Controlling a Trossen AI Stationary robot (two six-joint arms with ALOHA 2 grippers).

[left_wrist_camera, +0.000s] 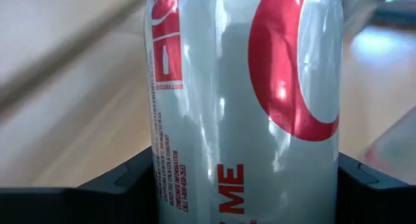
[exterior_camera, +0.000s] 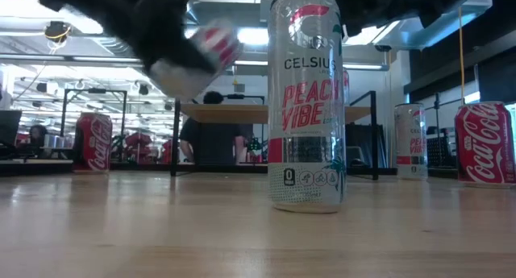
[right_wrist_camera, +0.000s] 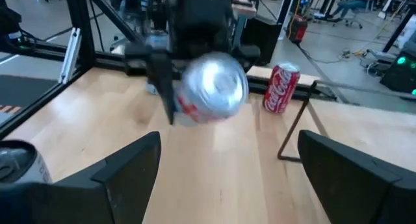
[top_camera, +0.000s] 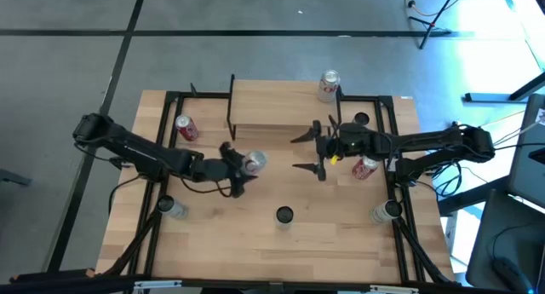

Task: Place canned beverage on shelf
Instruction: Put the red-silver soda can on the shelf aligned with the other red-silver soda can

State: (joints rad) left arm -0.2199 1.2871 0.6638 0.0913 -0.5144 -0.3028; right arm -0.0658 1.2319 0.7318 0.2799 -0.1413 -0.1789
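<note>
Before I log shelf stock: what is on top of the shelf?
One silver can stands at the shelf's far right corner. The rest of its top shows bare wood; the space underneath is covered by the board.

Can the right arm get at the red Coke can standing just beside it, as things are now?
Probably yes. The right gripper is open and empty, and the red Coke can stands by its wrist with nothing between; it would have to pull back. The left gripper is busy holding a silver can.

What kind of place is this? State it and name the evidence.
Probably a robotics lab or workshop: a wooden table inside a black metal frame, bare concrete floor with cables, and workstations with chairs behind.
</note>
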